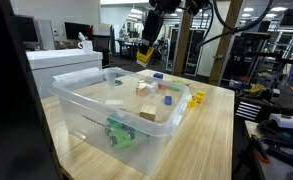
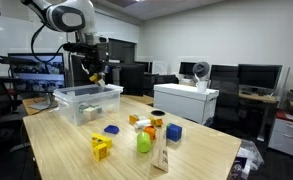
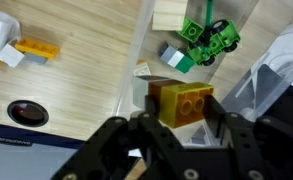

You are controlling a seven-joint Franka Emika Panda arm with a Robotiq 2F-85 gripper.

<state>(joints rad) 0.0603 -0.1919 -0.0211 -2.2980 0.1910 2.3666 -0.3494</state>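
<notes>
Tabletop (image 3: 76, 40): pale wood, smooth, visible grain, satin sheen. Bin (image 1: 86, 110): clear plastic, glossy, slightly clouded walls. Brick (image 3: 183, 103): yellow moulded plastic, studded top, mild gloss. Claw (image 3: 184, 120): black, matt, smooth hard casing. Toy (image 3: 211, 40): green plastic, shiny.

Bright, even light falls from overhead, so shadows are soft and short. In an exterior view the pale wooden table (image 1: 211, 135) carries a mild sheen. The clear bin (image 1: 81, 108) on it catches white glare along its near rim. A dark upright (image 1: 8, 90) at the near left is underexposed and out of focus. In an exterior view the far white wall (image 2: 221, 35) is evenly lit, while the left background is dimmer. All pictures are coarse and soft. In the wrist view the gripper (image 3: 183, 110), nearest the lens, is a black mass with little detail. The yellow block (image 3: 183, 98) clamped in it sits partly in its shade.
</notes>
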